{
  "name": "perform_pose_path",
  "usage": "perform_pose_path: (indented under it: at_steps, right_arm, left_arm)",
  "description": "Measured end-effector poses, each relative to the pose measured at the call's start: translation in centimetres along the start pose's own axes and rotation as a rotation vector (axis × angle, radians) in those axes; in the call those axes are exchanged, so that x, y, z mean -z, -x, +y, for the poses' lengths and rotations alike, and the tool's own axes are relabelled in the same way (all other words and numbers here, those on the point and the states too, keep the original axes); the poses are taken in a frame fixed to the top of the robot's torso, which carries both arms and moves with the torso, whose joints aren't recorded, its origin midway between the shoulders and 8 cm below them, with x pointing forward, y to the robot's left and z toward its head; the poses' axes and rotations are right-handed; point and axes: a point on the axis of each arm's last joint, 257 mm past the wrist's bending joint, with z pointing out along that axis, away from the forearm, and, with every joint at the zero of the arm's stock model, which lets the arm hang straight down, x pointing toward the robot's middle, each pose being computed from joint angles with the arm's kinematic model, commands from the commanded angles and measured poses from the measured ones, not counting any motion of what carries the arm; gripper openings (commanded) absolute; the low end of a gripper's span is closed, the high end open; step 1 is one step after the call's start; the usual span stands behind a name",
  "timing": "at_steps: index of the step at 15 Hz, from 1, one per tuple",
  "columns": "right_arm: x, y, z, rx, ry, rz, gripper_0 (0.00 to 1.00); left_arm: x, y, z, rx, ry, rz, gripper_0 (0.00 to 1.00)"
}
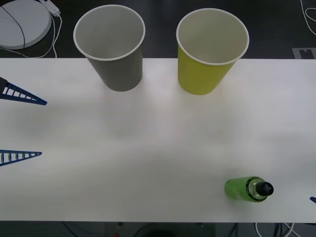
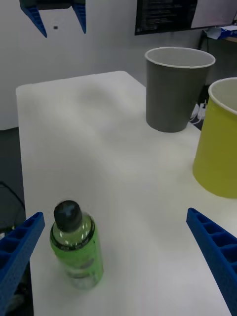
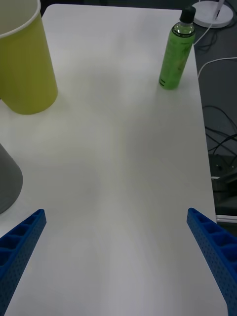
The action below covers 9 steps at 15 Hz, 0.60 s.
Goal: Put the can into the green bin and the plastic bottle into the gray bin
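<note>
The plastic bottle (image 1: 247, 189) stands upright near the table's front right edge, full of green drink and capped in black. At the back stand the gray bin (image 1: 109, 47) and, to its right, the green bin (image 1: 210, 49), both showing white insides. The can is out of view. My left gripper (image 1: 44, 128) hangs open at the table's left edge, far from the bottle (image 3: 177, 54). My right gripper (image 2: 114, 213) is open just off the right edge, with the bottle (image 2: 76, 244) close in front of one finger. One right fingertip (image 1: 313, 199) pokes in beside the bottle.
A round white disc (image 1: 22, 22) with a cable lies on the floor behind the table's left corner. The white table (image 1: 148, 138) is bare between the bins and the bottle. Cables lie below, beyond the front edge.
</note>
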Motion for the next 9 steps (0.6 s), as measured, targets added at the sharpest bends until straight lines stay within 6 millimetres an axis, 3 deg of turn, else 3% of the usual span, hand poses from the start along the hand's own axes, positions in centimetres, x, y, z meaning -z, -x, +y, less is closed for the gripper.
perform_pose_path:
  at_steps: [6,9]
  right_arm:
    - [5.8,-4.8,1.6,0.031,-0.025,0.033,1.0]
    - [6.1,-6.8,3.1,-0.005,-0.054,0.019,1.0]
  left_arm:
    - [0.0,0.0,0.0,0.0,0.0,0.0,1.0]
    - [0.0,0.0,0.0,0.0,0.0,0.0,1.0]
